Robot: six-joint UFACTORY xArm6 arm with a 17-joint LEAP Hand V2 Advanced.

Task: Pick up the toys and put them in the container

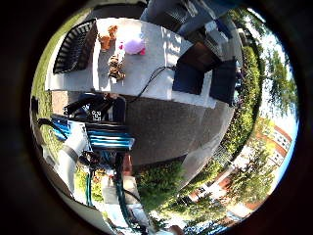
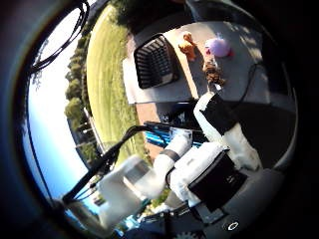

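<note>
On the pale table [image 1: 146, 63], slatted black basket [image 2: 155, 62], round pink toy [image 1: 133, 45], robot hand [image 2: 219, 149] grip unclear

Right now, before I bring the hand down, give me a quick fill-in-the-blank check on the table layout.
1. The black basket holds ____ toys so far.
2. The round toy on the table is ____ in colour.
3. The orange plush toy lies between the basket and the ____ toy.
4. All three toys, including the brown toy, lie on the ____.

Missing words: no; pink; pink; table
</note>
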